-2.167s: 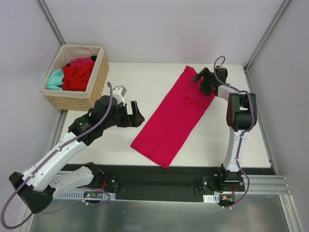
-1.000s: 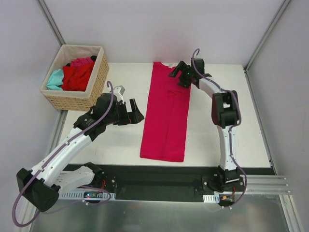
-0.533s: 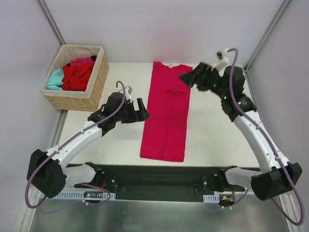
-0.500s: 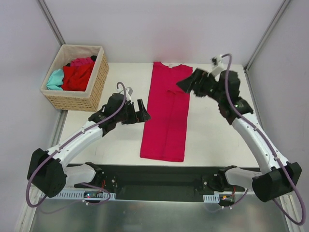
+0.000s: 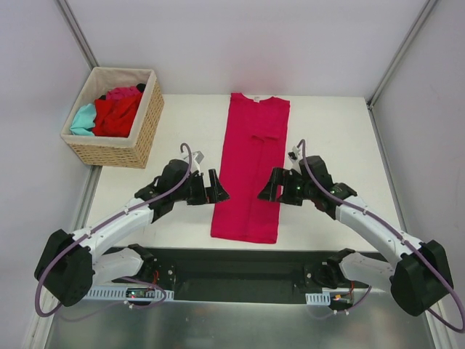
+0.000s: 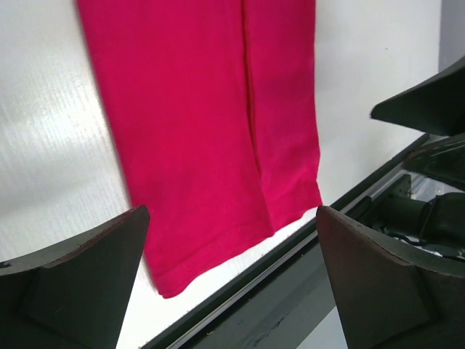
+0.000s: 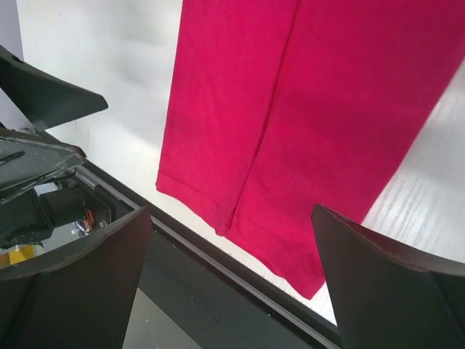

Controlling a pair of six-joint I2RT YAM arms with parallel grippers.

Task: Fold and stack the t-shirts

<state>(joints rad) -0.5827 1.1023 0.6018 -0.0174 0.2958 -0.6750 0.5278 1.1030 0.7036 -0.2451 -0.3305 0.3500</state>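
Observation:
A magenta-pink t-shirt (image 5: 253, 167), folded lengthwise into a long narrow strip, lies flat mid-table with its collar at the far end. My left gripper (image 5: 218, 193) hovers open just left of its near half. My right gripper (image 5: 266, 191) hovers open just right of it. The two face each other across the strip. In the left wrist view the t-shirt (image 6: 203, 123) and its hem lie below the open gripper (image 6: 231, 211). The right wrist view shows the same hem end of the t-shirt (image 7: 290, 131) under the open gripper (image 7: 231, 211). Neither holds anything.
A tan wicker basket (image 5: 109, 150) stands at the far left, holding a red t-shirt (image 5: 116, 116), a teal one (image 5: 83, 118) and a pink one (image 5: 123, 93). A black rail (image 5: 240, 265) runs along the near table edge, close below the shirt's hem.
My right arm has swung from the shirt's far collar end down to its near half. My left gripper has edged closer to the shirt. The shirt lies still.

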